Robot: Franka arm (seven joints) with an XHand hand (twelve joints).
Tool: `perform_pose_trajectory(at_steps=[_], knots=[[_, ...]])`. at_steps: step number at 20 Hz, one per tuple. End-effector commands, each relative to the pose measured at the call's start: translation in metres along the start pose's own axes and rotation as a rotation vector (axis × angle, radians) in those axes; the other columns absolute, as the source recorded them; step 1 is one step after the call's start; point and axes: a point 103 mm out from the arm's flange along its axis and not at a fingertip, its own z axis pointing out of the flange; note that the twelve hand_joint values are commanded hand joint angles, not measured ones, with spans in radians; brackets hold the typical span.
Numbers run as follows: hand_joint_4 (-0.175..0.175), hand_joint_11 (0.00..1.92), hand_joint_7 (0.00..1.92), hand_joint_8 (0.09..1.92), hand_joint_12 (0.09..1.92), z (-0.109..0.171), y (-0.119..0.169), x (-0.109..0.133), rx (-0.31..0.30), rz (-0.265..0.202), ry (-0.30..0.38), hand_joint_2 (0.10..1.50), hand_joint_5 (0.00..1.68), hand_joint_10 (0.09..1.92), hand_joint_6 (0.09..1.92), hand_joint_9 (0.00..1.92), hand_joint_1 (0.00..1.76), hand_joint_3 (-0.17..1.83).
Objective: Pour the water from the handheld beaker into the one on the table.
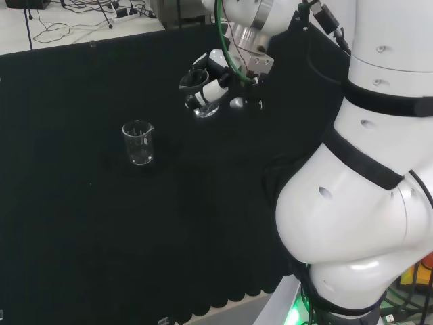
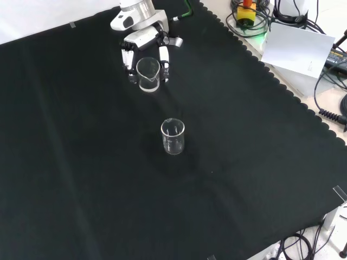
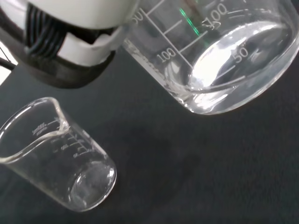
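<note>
The worktop (image 2: 81, 162) is covered in black cloth. The white arm (image 1: 365, 169) reaches over it. The hand (image 2: 142, 46) has its fingers curled round a beaker (image 2: 147, 74) and holds it up in the air. In the wrist view this beaker has a little water in the bottom. It looks about upright. The other beaker (image 2: 173, 136) stands on the cloth, well apart from the held one, and looks empty.

I think the step now is carrying the water over. Pouring has not begun. Next the hand should bring its beaker just above the standing one, then tip it slowly so the water goes in.
</note>
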Motion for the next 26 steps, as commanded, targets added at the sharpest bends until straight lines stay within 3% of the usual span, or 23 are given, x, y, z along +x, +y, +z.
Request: perform_pose_trajectory(at_steps=[1, 4, 11, 21, 23, 26], knots=[[0.175, 1.21, 1.63, 0.10, 0.83, 0.001, -0.003, 0.027, 0.028, -0.001, -0.077, 0.73, 1.31, 0.09, 0.54, 1.56, 1.12, 0.49], [0.175, 1.21, 1.63, 0.10, 0.83, 0.004, -0.001, 0.035, 0.057, 0.014, -0.108, 0.73, 1.31, 0.09, 0.54, 1.56, 1.12, 0.49], [0.175, 1.20, 1.63, 0.10, 0.83, 0.016, 0.010, 0.055, 0.131, 0.059, -0.268, 0.73, 1.31, 0.09, 0.54, 1.56, 1.12, 0.50], [0.175, 1.20, 1.63, 0.09, 0.84, 0.029, 0.021, 0.075, 0.175, 0.041, -0.388, 0.72, 1.31, 0.09, 0.54, 1.56, 1.13, 0.51], [0.175, 1.20, 1.63, 0.09, 0.84, 0.044, 0.033, 0.098, 0.196, 0.040, -0.433, 0.72, 1.31, 0.09, 0.54, 1.56, 1.13, 0.51], [0.175, 1.20, 1.63, 0.09, 0.84, 0.046, 0.033, 0.101, 0.203, 0.035, -0.451, 0.72, 1.31, 0.09, 0.55, 1.56, 1.13, 0.51]])
